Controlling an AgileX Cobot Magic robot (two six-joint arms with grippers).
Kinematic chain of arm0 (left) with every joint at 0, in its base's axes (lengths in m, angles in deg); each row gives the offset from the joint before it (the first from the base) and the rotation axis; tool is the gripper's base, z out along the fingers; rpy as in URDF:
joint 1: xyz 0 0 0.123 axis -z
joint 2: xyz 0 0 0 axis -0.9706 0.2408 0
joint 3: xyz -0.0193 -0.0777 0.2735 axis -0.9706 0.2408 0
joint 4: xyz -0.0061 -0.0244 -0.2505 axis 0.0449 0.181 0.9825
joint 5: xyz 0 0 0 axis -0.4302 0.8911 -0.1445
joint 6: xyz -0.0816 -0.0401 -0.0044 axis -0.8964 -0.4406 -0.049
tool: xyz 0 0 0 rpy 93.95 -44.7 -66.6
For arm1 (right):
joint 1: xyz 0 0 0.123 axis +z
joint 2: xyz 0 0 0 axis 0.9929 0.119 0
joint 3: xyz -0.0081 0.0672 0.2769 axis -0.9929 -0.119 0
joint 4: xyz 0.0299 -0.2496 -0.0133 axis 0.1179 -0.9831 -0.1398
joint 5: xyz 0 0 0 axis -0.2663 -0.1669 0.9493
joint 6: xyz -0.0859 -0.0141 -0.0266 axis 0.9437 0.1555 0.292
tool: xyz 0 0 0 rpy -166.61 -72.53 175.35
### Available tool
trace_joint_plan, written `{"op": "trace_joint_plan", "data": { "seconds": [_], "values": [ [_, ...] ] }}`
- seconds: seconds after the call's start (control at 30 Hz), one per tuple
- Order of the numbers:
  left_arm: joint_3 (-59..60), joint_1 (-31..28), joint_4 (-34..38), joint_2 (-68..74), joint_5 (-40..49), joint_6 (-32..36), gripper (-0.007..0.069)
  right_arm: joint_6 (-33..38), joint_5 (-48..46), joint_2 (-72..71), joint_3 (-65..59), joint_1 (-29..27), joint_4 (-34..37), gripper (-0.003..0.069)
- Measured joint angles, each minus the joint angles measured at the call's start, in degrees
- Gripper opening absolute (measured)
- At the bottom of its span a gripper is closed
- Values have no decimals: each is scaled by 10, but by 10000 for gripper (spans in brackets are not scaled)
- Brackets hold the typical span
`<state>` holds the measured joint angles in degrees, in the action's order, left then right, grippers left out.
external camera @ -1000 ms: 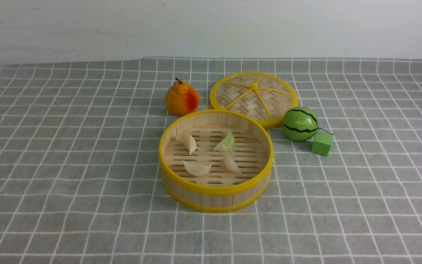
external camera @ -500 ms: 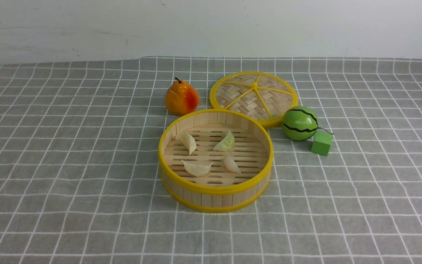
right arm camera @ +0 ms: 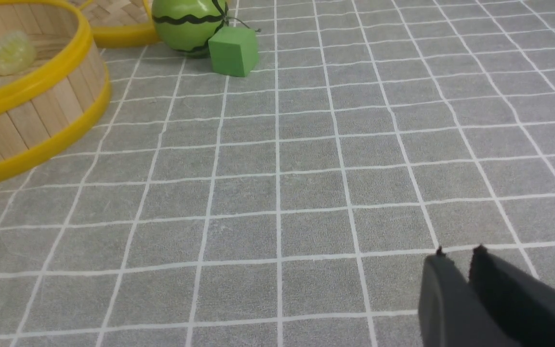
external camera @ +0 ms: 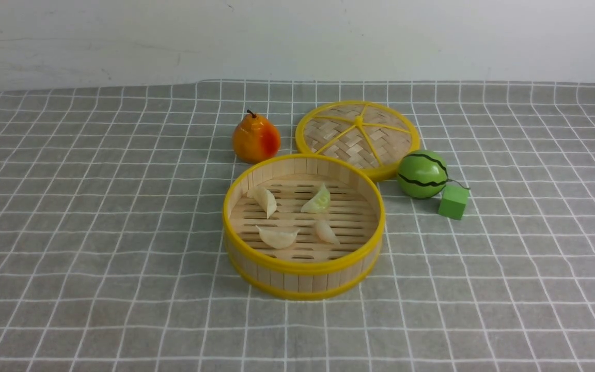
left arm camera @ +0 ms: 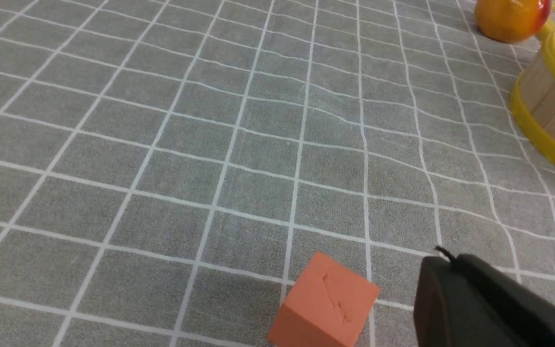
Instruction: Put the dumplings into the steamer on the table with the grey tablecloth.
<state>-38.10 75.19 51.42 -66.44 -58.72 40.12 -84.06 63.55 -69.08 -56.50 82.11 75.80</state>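
The steamer (external camera: 302, 268) stands upright on the grey tablecloth (external camera: 96, 232) covering the table. Several dumplings lie on its slatted floor: a pale green one (external camera: 318, 200) and off-white ones (external camera: 266, 200) (external camera: 277, 237) (external camera: 326, 232). Neither arm shows in the front view. My left gripper (left arm camera: 443, 258) hangs over the cloth with its fingers pressed together, empty, well away from the steamer (left arm camera: 552, 111). My right gripper (right arm camera: 458, 253) hovers over bare cloth with a narrow gap between its fingertips and nothing in it. In that view the steamer (right arm camera: 17, 120) holds the green dumpling (right arm camera: 5, 55).
The woven lid (external camera: 358, 137) lies flat behind the steamer, with a pear (external camera: 256, 138) to its left. A toy watermelon (external camera: 423, 174) and a green cube (external camera: 453, 201) sit to the right. An orange cube (left arm camera: 325, 301) rests beside my left gripper.
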Motion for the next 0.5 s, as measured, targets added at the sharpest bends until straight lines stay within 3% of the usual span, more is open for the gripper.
{"op": "trace_joint_plan", "data": {
  "seconds": [0.5],
  "values": [
    [0,0,0,0,-1,0,-13,0,0,0,0,0,0,100]
  ]
}}
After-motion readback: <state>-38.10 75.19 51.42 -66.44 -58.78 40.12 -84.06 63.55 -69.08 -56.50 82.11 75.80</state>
